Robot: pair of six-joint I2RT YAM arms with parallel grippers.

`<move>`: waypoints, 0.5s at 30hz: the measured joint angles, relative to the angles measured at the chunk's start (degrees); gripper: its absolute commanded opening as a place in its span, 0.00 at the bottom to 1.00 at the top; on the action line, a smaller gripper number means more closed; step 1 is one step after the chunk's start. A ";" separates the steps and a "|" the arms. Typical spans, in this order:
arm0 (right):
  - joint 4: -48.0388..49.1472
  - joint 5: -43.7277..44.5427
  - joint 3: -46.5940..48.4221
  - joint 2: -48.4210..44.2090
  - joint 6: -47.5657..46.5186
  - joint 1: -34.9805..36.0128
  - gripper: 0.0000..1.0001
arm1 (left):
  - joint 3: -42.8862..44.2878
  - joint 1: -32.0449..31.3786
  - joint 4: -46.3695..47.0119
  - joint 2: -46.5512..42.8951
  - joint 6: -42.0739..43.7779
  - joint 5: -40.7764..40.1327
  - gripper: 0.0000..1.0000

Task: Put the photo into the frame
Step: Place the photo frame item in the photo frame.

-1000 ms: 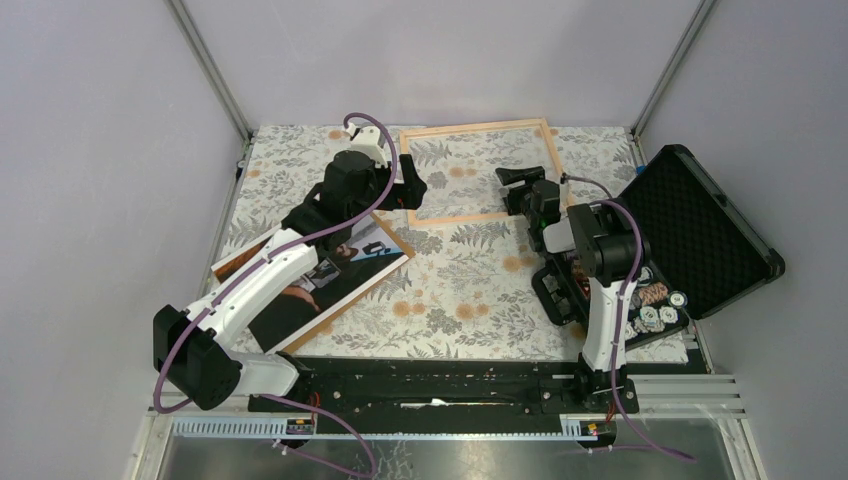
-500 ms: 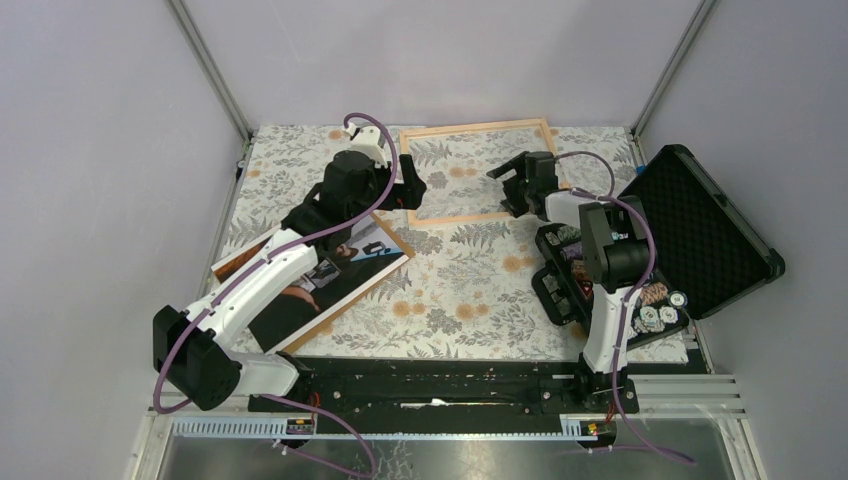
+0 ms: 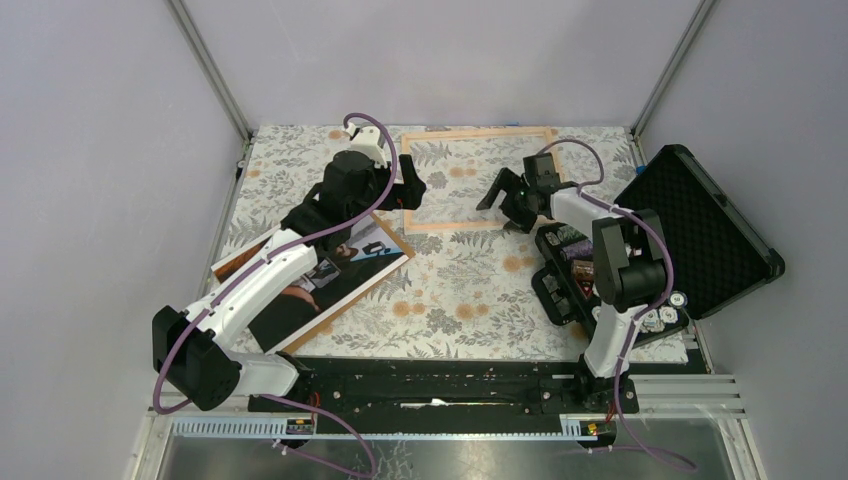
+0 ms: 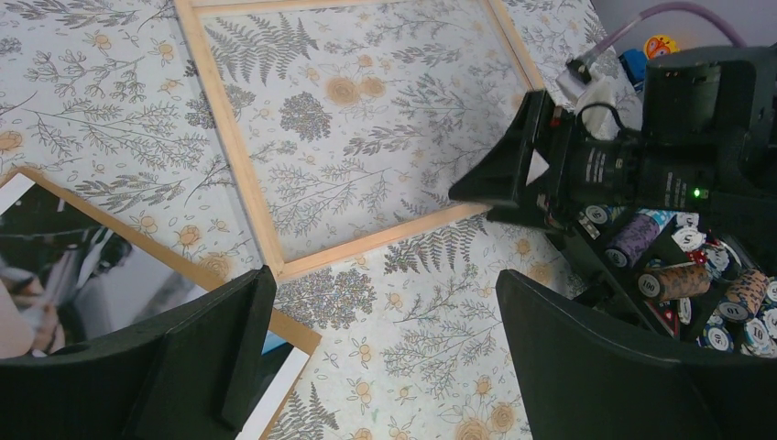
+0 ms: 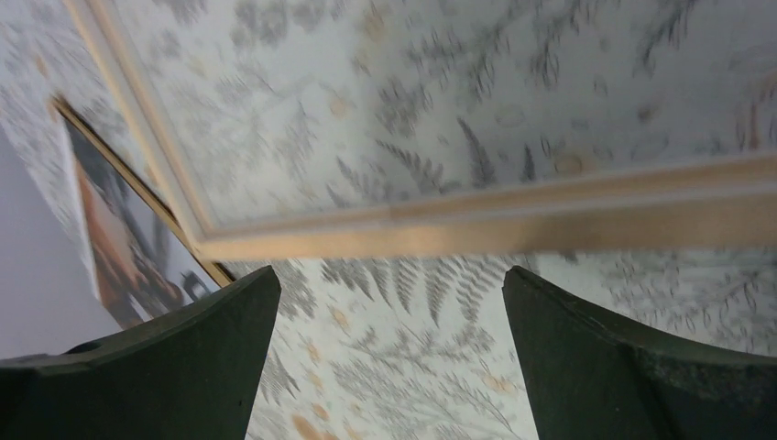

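Currently left end effector (image 4: 385, 302) agape near frame (image 4: 236, 156) corner; right end effector (image 5: 389, 284) agape over near rail.

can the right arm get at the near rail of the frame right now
Probably yes: the right gripper hangs open just beside the near rail of the frame, and nothing visible lies between them.

I see the frame (image 4: 229, 137) as bare light wood, matt and smooth. The photo (image 4: 73, 266) is a smooth print edged in brown board. The floral table cover (image 3: 470, 290) looks like matt cloth. Dimpled black foam lines the case (image 3: 700, 235).
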 measured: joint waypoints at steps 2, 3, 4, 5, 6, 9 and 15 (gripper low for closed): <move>-2.14 -0.90 -1.38 -0.98 -2.16 0.39 1.00 | 0.00 0.00 0.00 0.00 0.02 0.00 0.99; -3.58 -1.03 -2.36 -1.44 -3.04 0.52 1.00 | 0.00 0.00 0.00 0.00 0.02 -0.02 0.99; -4.63 -1.27 -3.13 -1.77 -3.48 0.52 1.00 | 0.00 0.00 0.00 0.00 0.02 -0.04 0.99; -5.70 -1.46 -3.91 -2.16 -3.76 0.52 1.00 | 0.00 0.00 0.00 0.00 0.04 -0.07 0.99; -6.51 -1.51 -4.72 -2.71 -3.91 0.52 1.00 | 0.00 0.00 -0.02 0.00 0.04 -0.09 0.99; -8.74 -1.64 -5.88 -4.92 -4.15 0.52 1.00 | 0.00 0.00 -0.02 0.00 0.04 -0.07 0.99; -11.15 3.72 -3.76 -9.53 -6.73 0.26 1.00 | 0.00 0.00 0.00 0.00 0.15 -0.22 0.99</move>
